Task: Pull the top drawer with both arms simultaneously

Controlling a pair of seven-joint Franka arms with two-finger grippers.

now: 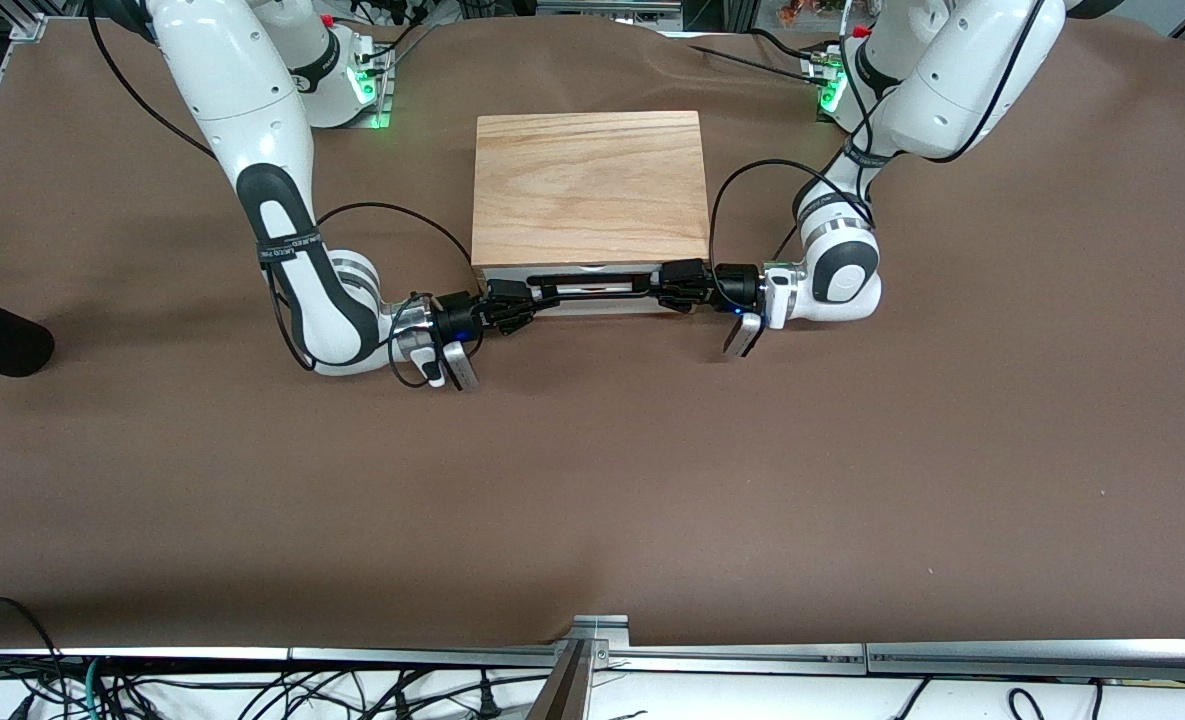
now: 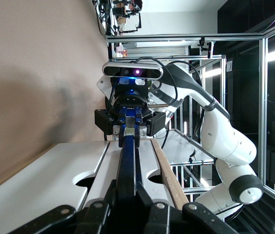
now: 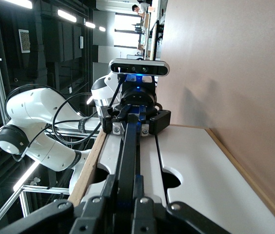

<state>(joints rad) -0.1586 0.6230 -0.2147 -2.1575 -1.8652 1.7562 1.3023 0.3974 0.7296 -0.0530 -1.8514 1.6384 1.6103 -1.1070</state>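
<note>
No readable writing anywhere. Both hands are clamped on the drawer's black handle: left hand at one end, right hand at the other; cabinet sits mid-tabletop.

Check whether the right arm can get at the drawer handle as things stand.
Yes, it looks so: the right tool is already shut on the handle at its own end, and the left tool grips the other end. Nothing stands between them.
</note>
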